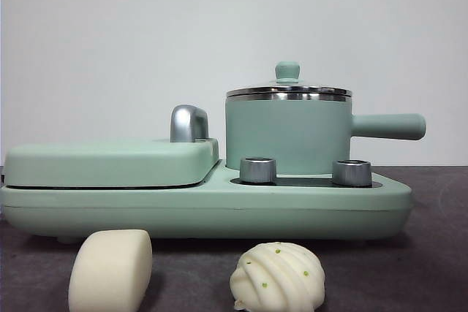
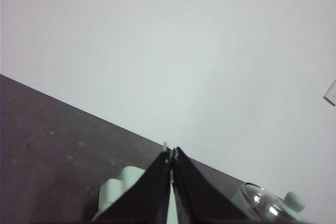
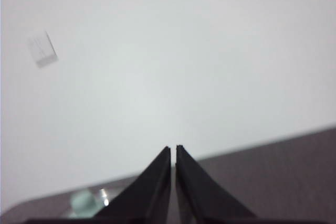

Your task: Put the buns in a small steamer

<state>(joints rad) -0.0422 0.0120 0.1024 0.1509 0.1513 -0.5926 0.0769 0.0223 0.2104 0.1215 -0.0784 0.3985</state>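
nothing started: both buns sit on the bench, steamer lidded; both arms' fingers closed, empty. lid must lift first.

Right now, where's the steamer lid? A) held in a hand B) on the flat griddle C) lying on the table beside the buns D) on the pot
D: in the front view the glass lid with its green knob sits on the steel rim of the small steamer, and both buns, the smooth one and the ridged one, lie on the table in front of the cooker.
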